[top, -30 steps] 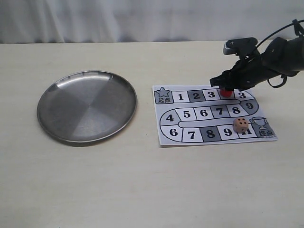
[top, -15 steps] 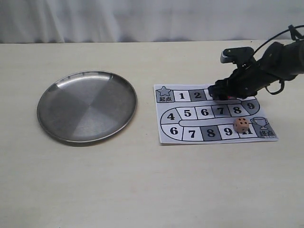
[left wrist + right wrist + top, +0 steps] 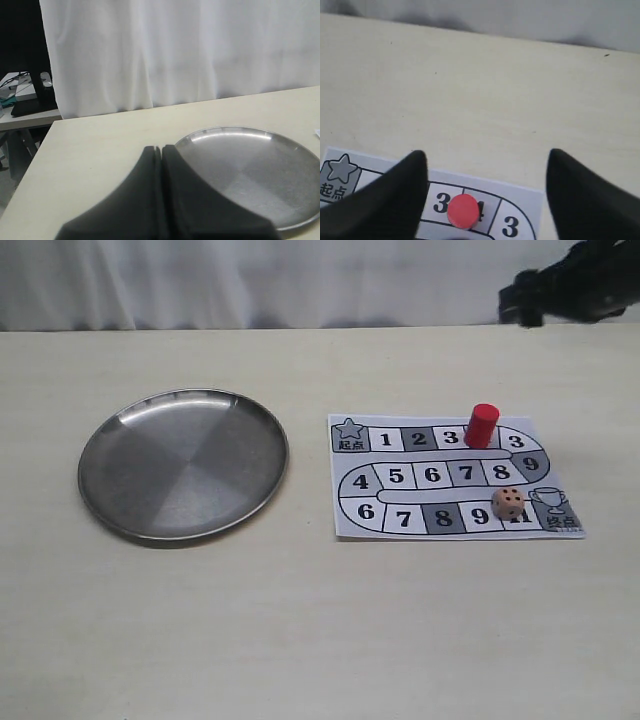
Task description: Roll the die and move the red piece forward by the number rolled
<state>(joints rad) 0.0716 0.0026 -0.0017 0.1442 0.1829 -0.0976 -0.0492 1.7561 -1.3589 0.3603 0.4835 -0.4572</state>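
Note:
The red piece (image 3: 482,425) stands upright on the board's top row, on the grey square marked 4, seen from above as a red disc (image 3: 463,211). The tan die (image 3: 507,503) rests on the bottom row of the paper board (image 3: 345,521), near the trophy. My right gripper (image 3: 485,165) is open, high above the red piece and holding nothing; in the exterior view only part of that arm (image 3: 570,285) shows at the top right. My left gripper (image 3: 159,150) is shut and empty, beside the steel plate (image 3: 280,200).
A round steel plate (image 3: 110,450) lies on the left half of the table. The board carries numbered squares from a star to a trophy (image 3: 548,500). A white curtain hangs behind the table's far edge.
My right gripper has let go of the red piece on the square marked 4 and risen up and back to the top right. The die has stayed put.

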